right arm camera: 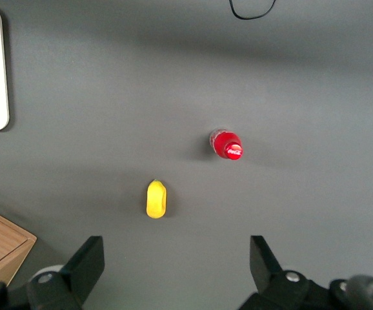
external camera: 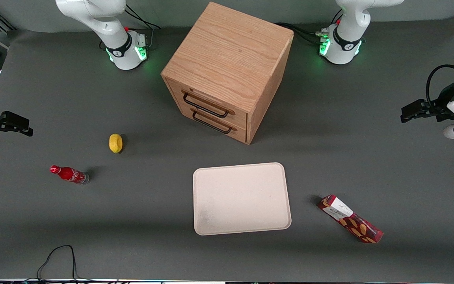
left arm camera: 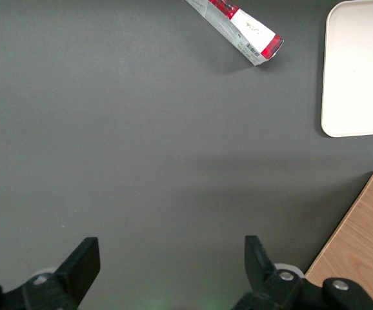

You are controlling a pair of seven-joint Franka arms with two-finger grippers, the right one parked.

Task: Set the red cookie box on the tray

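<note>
item: red cookie box (external camera: 350, 218). lies flat on the grey table (external camera: 132, 236), close to the front camera, toward the working arm's end. set at a slant, white label end pointing toward the tray, cookie-print end nearest the camera. not touching the tray; a strip of bare table lies between them. untouched, nothing gripping it. also seen from the left wrist (left arm camera: 241, 20), label end and barcode showing.

item: tray (external camera: 241, 198). cream-white, flat, low rim, sits beside the box at about the same nearness to the camera, a little farther. nothing on it. its corner shows from the left wrist (left arm camera: 361, 71).

item: red cola bottle (external camera: 69, 174). toward the parked arm's end, about level with the tray's farther edge. not part of the task.

item: yellow object (external camera: 115, 142). small, rounded, slightly farther off than the bottle.

item: wooden drawer cabinet (external camera: 227, 71). two drawers with dark handles, farther from the camera than the tray.

item: gripper (external camera: 415, 111) of the left arm. raised at the working arm's edge, well apart from the box and farther from the camera than it. fingers (left arm camera: 83, 261) spread wide, nothing between them.

status, judged: nothing done yet. reach, grasp, lift, carry and set-down all remain.
</note>
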